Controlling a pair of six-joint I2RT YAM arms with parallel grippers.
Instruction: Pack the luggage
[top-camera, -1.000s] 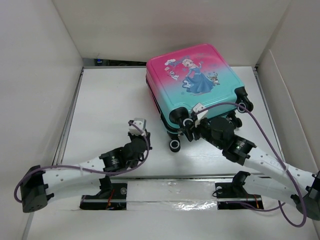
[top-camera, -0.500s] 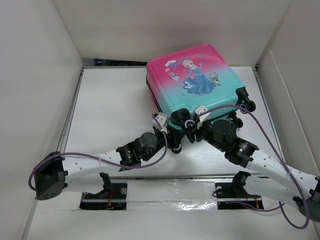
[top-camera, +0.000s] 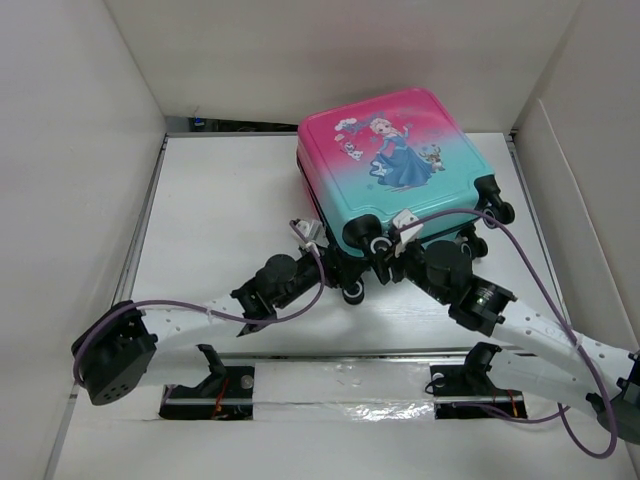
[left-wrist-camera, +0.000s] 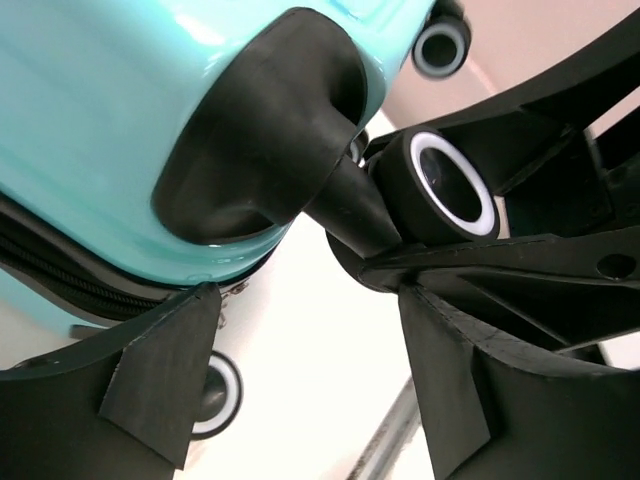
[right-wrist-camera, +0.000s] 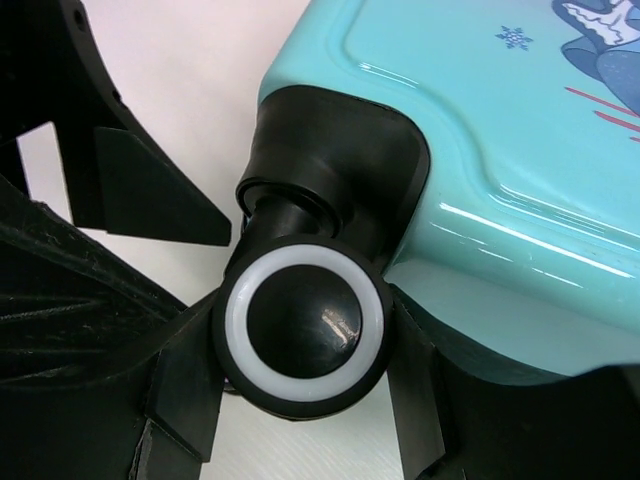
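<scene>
The luggage (top-camera: 395, 165), a closed pink-to-teal hard-shell suitcase with a cartoon princess, lies flat at the back right of the table. My right gripper (top-camera: 385, 248) is shut on the black wheel (right-wrist-camera: 303, 333) at its near-left corner, with fingers (right-wrist-camera: 185, 385) pressing both sides of the wheel. My left gripper (top-camera: 318, 240) stands open just left of that same corner. Its fingertips (left-wrist-camera: 160, 370) are wide apart with white table and a white-rimmed wheel visible between them. The teal shell (left-wrist-camera: 100, 120) and the black wheel housing (left-wrist-camera: 260, 130) lie just beyond the left gripper (left-wrist-camera: 300, 375).
Another wheel (top-camera: 351, 292) sits on the table below the corner, and two more wheels (top-camera: 497, 212) are at the near-right corner. White walls enclose the table on the left, right and back. A bare tabletop (top-camera: 220, 190) stretches left of the suitcase. A metal rail (top-camera: 340, 355) runs along the near edge.
My left arm has swung right and forward to the suitcase's near-left corner, and its jaws have opened. The suitcase has shifted slightly right. The right gripper has kept its hold on the wheel.
</scene>
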